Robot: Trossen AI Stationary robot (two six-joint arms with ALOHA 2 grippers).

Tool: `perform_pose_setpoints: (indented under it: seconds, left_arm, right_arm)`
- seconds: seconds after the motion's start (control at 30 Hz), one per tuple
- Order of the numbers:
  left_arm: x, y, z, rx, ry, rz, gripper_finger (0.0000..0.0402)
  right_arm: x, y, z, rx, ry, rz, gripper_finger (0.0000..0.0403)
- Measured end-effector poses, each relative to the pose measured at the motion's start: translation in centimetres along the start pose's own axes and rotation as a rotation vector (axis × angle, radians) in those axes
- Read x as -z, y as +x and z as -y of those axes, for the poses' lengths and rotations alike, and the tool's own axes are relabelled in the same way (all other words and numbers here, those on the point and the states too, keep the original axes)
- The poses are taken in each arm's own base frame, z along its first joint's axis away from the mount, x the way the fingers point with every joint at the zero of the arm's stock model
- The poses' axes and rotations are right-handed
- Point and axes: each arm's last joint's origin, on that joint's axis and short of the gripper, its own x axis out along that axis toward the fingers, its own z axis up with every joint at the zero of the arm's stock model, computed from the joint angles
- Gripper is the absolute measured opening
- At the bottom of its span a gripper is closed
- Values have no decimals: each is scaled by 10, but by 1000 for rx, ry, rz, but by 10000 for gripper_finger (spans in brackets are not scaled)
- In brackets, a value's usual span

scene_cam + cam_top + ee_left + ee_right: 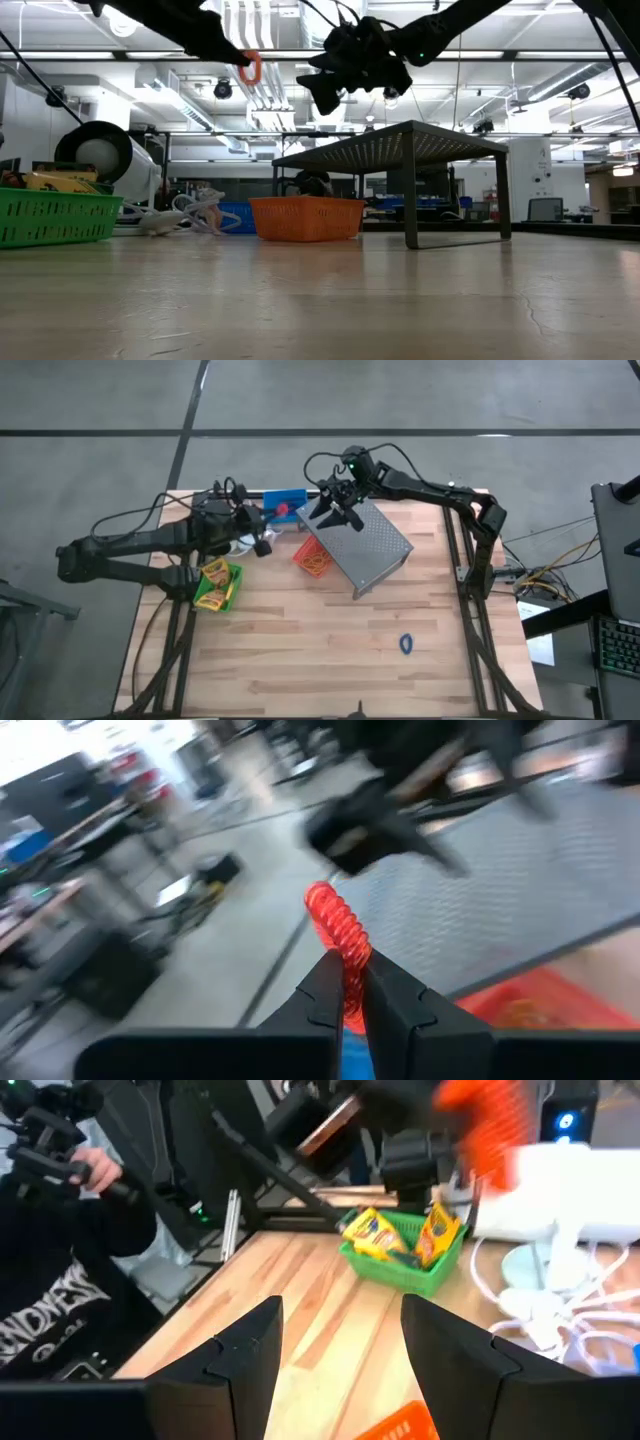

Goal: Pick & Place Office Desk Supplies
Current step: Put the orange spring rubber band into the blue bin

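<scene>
- High view: I take the grey perforated rack (368, 546) on the worktop (300, 650) as my landmark.
- My left tool (345, 982) is clamped on a red ring band (337, 925), raised in the air to the rack's left.
- My right tool (340, 1345) hangs above the rack's rear left corner, its fingers partly open and holding nothing.
- An orange bin (312, 557) sits against the rack's left edge.
- A blue bin (285, 504) lies behind the rack's left corner.
- A green bin (218, 585) with two crayon boxes (400, 1233) stands well left of the rack.
- A blue ring band (406, 644) lies in front of the rack, well apart.
</scene>
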Motion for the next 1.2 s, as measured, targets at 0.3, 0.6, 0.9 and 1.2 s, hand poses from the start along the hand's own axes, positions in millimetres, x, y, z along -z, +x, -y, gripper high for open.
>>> perform_pose_setpoints:
  seconds: [0.3, 0.6, 0.9, 1.2]
  left_arm:
    - [14, 8, -28, -57, -71, -51, 23]
    - [44, 35, -68, 39, -470, -53, 22]
    - [74, 101, -67, 67, -494, -260, 22]
    - [80, 134, -92, 30, -526, -509, 22]
  right_arm:
    - [1, 19, -11, -48, -23, -21, 201]
    - [-5, 53, -35, -135, -113, -9, 201]
    - [1, 79, -53, -150, -69, -45, 201]
    - [21, 87, -51, 18, -77, -102, 201]
